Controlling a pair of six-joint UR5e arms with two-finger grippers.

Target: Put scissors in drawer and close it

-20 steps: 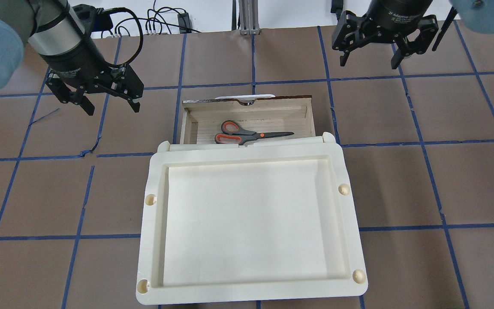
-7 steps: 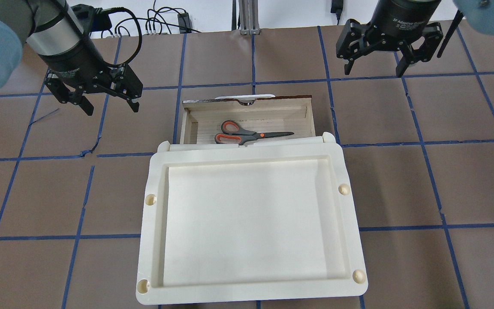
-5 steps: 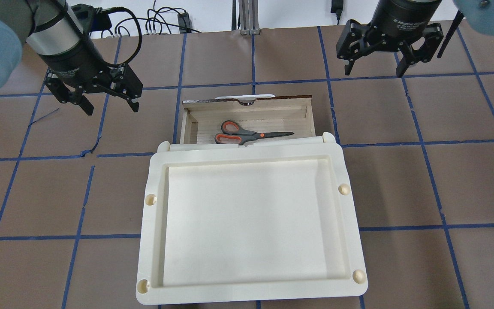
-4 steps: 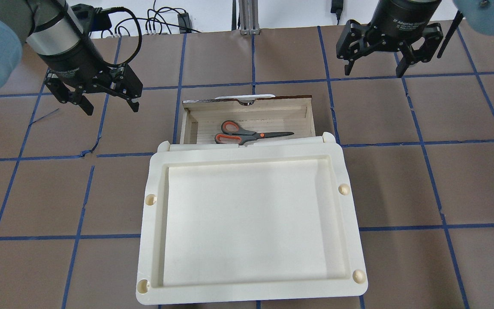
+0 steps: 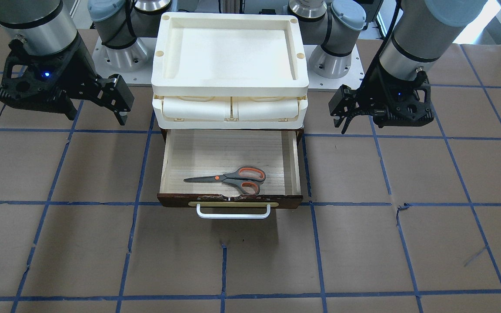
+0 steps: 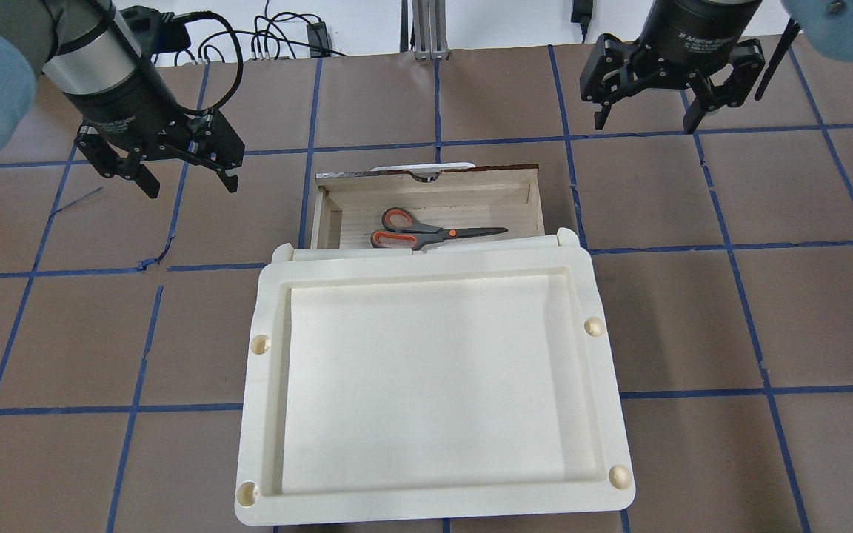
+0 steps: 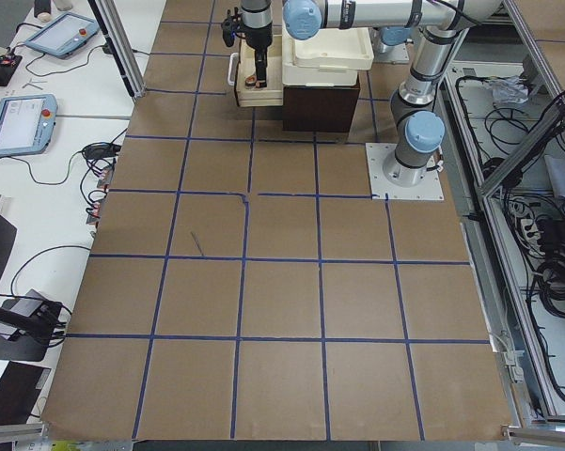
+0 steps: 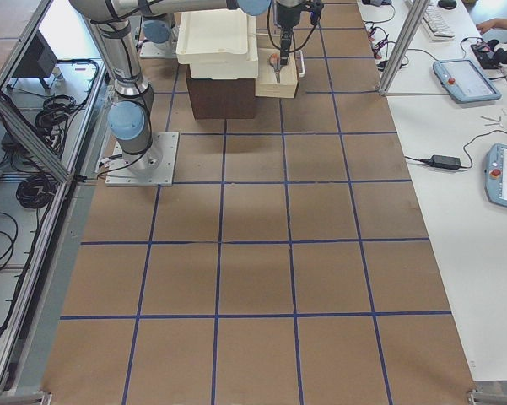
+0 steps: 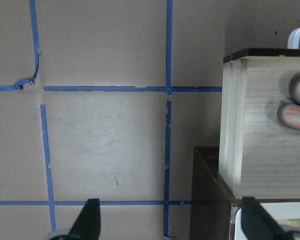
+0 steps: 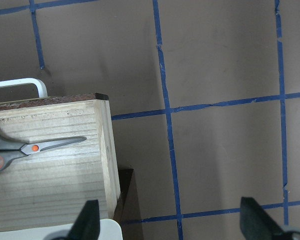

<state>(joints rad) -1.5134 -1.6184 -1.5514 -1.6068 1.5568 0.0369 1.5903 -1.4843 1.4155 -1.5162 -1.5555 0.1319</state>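
1. The scissors (image 5: 228,177) lie unmoved inside the open drawer (image 5: 172,200), near its front.
2. Left fingers (image 6: 144,176) and right fingers (image 6: 694,111), both spread wide and empty, have barely shifted beside the drawer.
3. Placing looks done; closing remains.

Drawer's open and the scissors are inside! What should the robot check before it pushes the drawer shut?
1. Scissors lie flat on the floor of the drawer, with nothing poking over its walls: ok.
2. Handle is in plain sight with nothing in front of it: ok.
3. Left jaws open and empty: ok.
4. Right jaws open and empty: ok.
5. Both sets of jaws are off to the drawer's sides, not touching it: ok.
6. Drawer will slide in without sticking: cannot tell.
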